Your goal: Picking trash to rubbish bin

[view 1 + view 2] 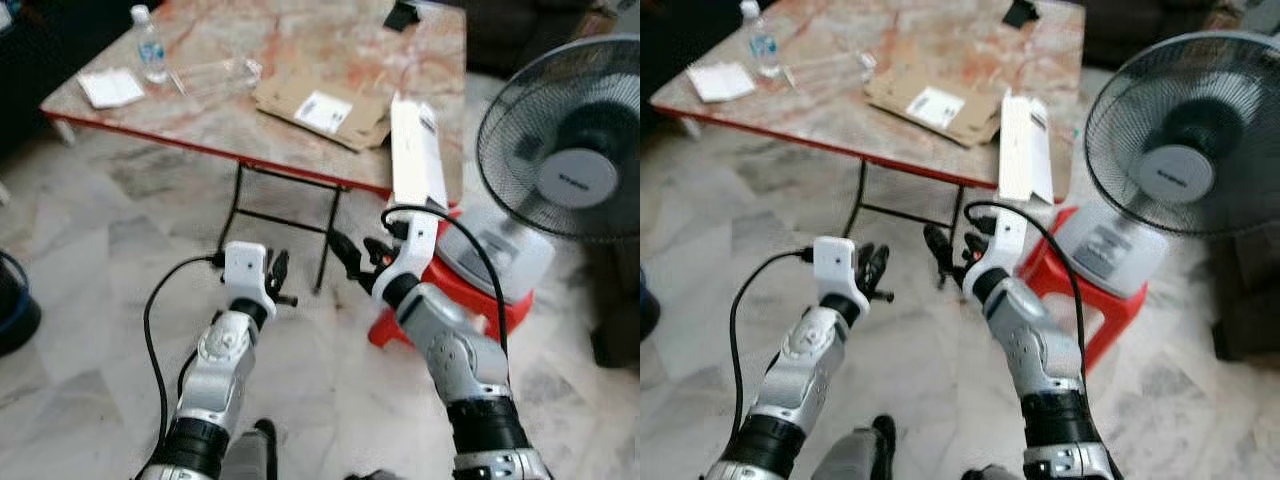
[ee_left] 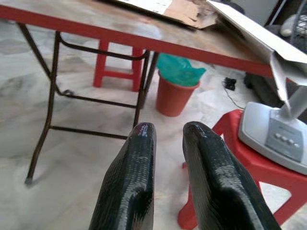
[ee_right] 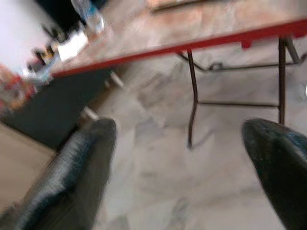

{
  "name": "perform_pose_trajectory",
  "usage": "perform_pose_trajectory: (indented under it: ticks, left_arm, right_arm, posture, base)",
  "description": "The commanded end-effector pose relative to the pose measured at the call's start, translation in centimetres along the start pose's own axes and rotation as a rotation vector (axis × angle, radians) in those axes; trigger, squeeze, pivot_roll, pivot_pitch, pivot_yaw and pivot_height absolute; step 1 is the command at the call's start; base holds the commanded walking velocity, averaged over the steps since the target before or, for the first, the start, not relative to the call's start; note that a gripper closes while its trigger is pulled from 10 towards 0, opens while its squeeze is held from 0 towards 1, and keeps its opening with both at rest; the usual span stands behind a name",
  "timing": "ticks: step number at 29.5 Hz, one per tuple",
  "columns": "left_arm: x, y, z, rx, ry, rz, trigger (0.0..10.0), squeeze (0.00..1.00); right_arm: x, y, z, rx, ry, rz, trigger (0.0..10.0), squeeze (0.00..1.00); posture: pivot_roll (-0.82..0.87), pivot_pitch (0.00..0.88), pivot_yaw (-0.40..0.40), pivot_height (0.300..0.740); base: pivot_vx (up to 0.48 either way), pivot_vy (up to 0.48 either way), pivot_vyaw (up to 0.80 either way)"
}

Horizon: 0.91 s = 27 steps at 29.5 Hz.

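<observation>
Landmark for all places: the folding table (image 1: 300, 60).

Nearest, short of the table's front edge and over the marble floor (image 1: 90, 250), are my two pincers. My left gripper (image 1: 276, 276) has its two fingers (image 2: 132, 177) drawn almost together with a narrow slit between them, pinching nothing. My right gripper (image 1: 356, 256) is spread wide, its fingertips (image 3: 276, 158) far apart and empty (that wrist view is blurred).

At the table's near right corner a long white carton (image 1: 416, 152) stands tilted, its long axis running away from me, lower end overhanging the edge just beyond my right gripper. I judge the right arm the nearer one for it.

On the tabletop lie flattened cardboard with a white label (image 1: 322, 112), a flat clear plastic package (image 1: 215, 75), an upright water bottle (image 1: 149, 45) and a white packet (image 1: 112, 88) toward the near left corner.

Beyond the table, the left wrist view looks under the top and finds an orange rubbish bin with a green liner (image 2: 176, 86), beside a red stool (image 2: 117, 64); the head views hide it. To the table's right a fan (image 1: 565, 150) stands on a second red stool (image 1: 460, 290).
</observation>
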State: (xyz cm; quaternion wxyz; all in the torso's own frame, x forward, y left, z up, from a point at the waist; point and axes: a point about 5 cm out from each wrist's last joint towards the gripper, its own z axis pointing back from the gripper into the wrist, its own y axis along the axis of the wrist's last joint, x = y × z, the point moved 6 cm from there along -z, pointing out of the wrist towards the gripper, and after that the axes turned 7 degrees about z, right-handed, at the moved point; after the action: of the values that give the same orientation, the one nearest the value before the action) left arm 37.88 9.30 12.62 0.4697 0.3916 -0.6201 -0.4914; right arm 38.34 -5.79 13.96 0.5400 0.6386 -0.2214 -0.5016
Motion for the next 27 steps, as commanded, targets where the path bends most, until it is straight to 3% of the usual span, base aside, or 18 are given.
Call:
perform_pose_trajectory:
  ticks: [1, 6, 12, 19, 27]
  left_arm:
    - [0.6, -0.1, 0.0, 0.002, -0.014, 0.003, 10.0, 0.00]
    - [0.6, 0.0, -0.1, 0.009, -0.014, -0.001, 10.0, 0.00]
    - [0.4, 0.0, -0.1, 0.012, -0.012, -0.013, 10.0, 0.00]
    - [0.4, 0.2, -0.1, 0.015, -0.013, -0.037, 10.0, 0.00]
    - [-0.2, 0.4, -0.1, 0.025, 0.006, -0.056, 10.0, 0.00]
  right_arm:
    - [0.7, 0.2, 0.1, 0.009, -0.032, 0.011, 10.0, 0.00]
    - [1.2, 1.0, 0.0, 0.044, -0.057, 0.012, 10.0, 0.00]
    - [1.5, 1.5, 0.0, 0.075, -0.069, -0.009, 10.0, 0.00]
    - [1.7, 1.3, -0.1, 0.078, -0.086, 0.049, 10.0, 0.00]
    - [3.2, 0.9, 0.0, 0.080, -0.149, 0.096, 10.0, 0.00]
  posture:
    - [0.02, 0.189, -0.126, 0.740]
    - [0.02, 0.180, -0.125, 0.740]
    - [0.02, 0.172, -0.126, 0.740]
    - [0.02, 0.172, -0.127, 0.740]
    - [0.02, 0.199, -0.129, 0.740]
  base:
    - [0.000, 0.000, 0.00]
    - [0.000, 0.000, 0.00]
    - [0.000, 0.000, -0.53]
    - [0.000, 0.000, 0.00]
    - [0.000, 0.000, 0.00]
